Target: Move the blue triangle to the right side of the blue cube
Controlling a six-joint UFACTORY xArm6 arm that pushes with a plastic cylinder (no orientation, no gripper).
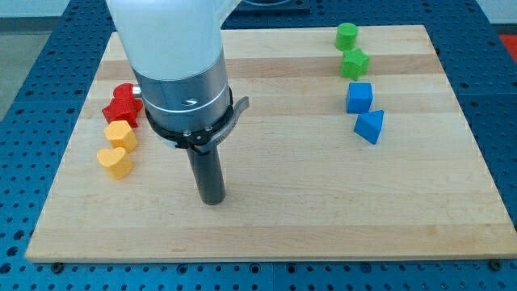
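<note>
- Starting at the view's left: two small red blocks point(122, 102), shapes unclear, sit above a yellow block point(120, 133) and a yellow heart-like block point(115, 162) near the left edge of the pale wooden worktop point(323, 210).
- Just right of them stands my tip point(212, 200), the lower end of the straight dark rod, resting on bare wood left of centre, touching nothing. No jaws exist on this rig, so there is nothing to spread or press together.
- Far toward the view's right, in a column from top to bottom: a green cylinder point(346, 35), a green star-like block point(355, 62), the blue cube point(359, 97), then the blue triangle point(370, 126).
- The blue triangle lies just below the blue cube, slightly right, close or barely touching.
- Key relation: the triangle is well apart from my tip, to the right and somewhat higher in view. I judge the tip must travel round beneath the triangle, then push it rightward and up beside the cube's right face.
</note>
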